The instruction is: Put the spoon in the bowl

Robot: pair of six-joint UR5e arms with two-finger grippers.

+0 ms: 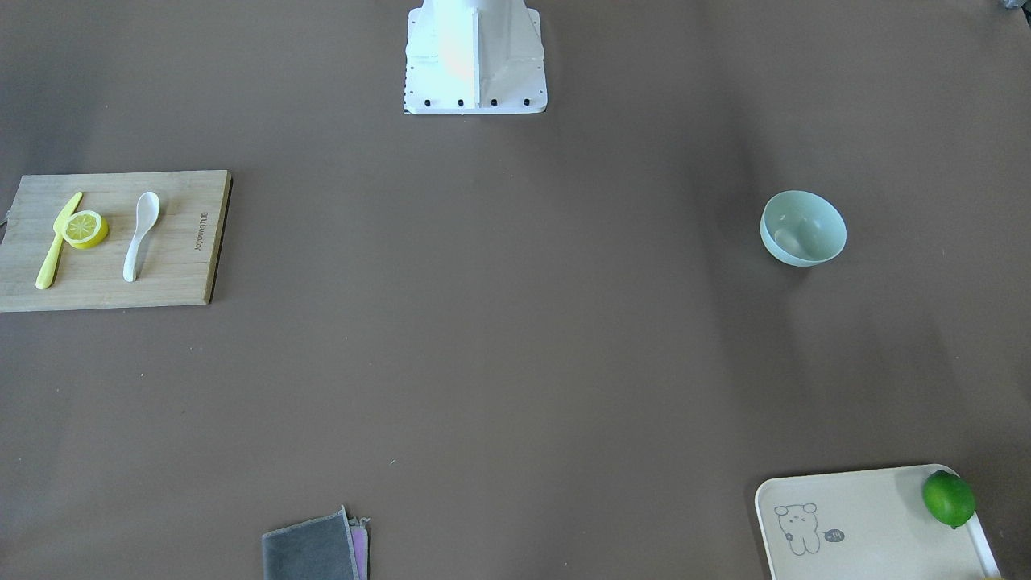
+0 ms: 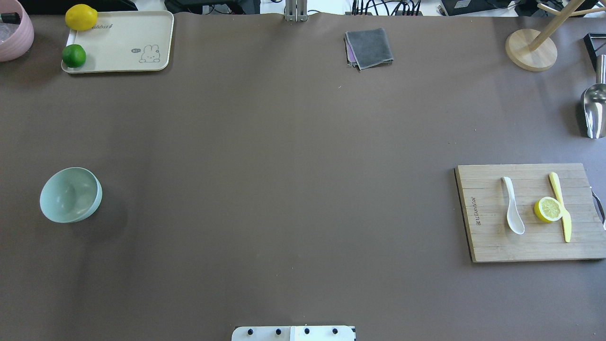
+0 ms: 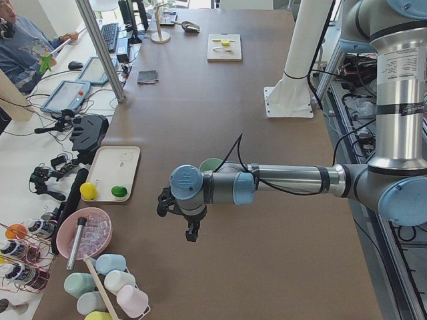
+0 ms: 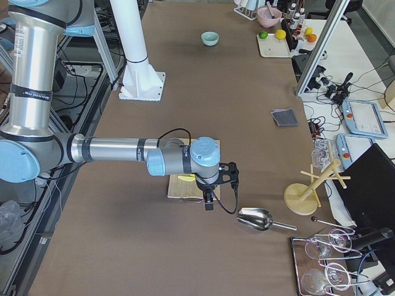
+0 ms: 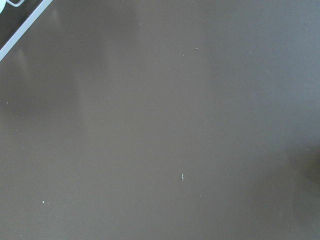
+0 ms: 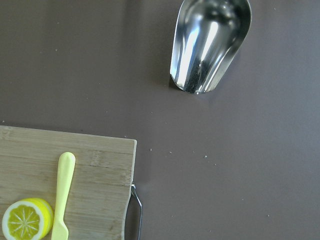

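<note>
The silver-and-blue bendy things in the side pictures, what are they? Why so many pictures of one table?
Those are two robot arms. Each ends in a two-finger gripper: the left gripper and the right gripper hang above the brown table. From the side I cannot tell if they are open. Six cameras watch: two look down from above, two from the table's ends, one rides on each wrist. The small white soup spoon lies on the wooden cutting board, next to a yellow lemon half and a slim yellow knife. Nothing holds it yet. The round pale mint-green bowl waits far across the table.
</note>
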